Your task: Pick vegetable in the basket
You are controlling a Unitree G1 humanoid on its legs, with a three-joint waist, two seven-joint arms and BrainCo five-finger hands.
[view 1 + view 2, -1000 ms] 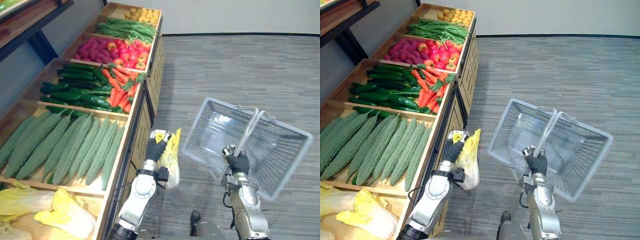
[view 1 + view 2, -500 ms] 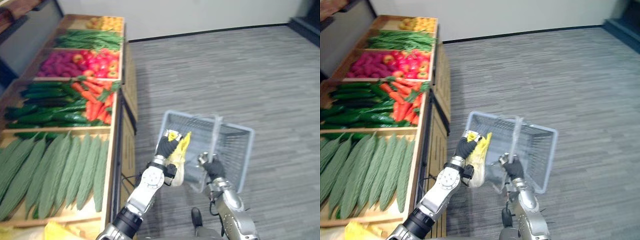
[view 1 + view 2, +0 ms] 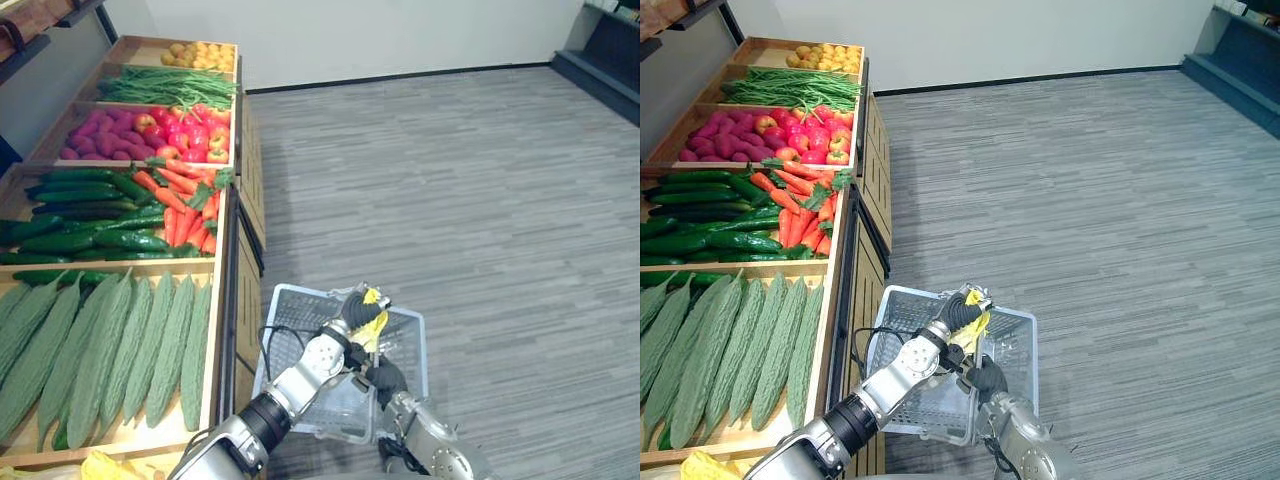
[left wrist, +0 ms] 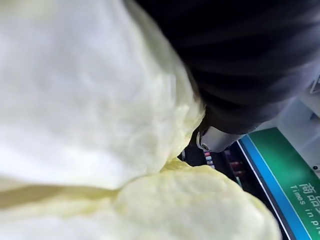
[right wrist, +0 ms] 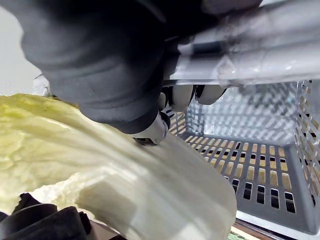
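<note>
Yellow cabbage (image 3: 376, 322), clamped in the left hand (image 3: 356, 308), hangs over the grey basket (image 3: 290, 298) at 6 o'clock. Right wrist view shows the right hand (image 5: 100, 60) curled round the handle (image 5: 260, 50).

— What sort of place am I driving in?
— A grocery shop, I reckon. At ten o'clock I see a wooden produce stand (image 3: 226, 300) binned with cucumbers (image 3: 90, 215), carrots (image 3: 185, 205) and green beans (image 3: 170, 85); at six o'clock, a shopping basket (image 3: 410, 350).
</note>
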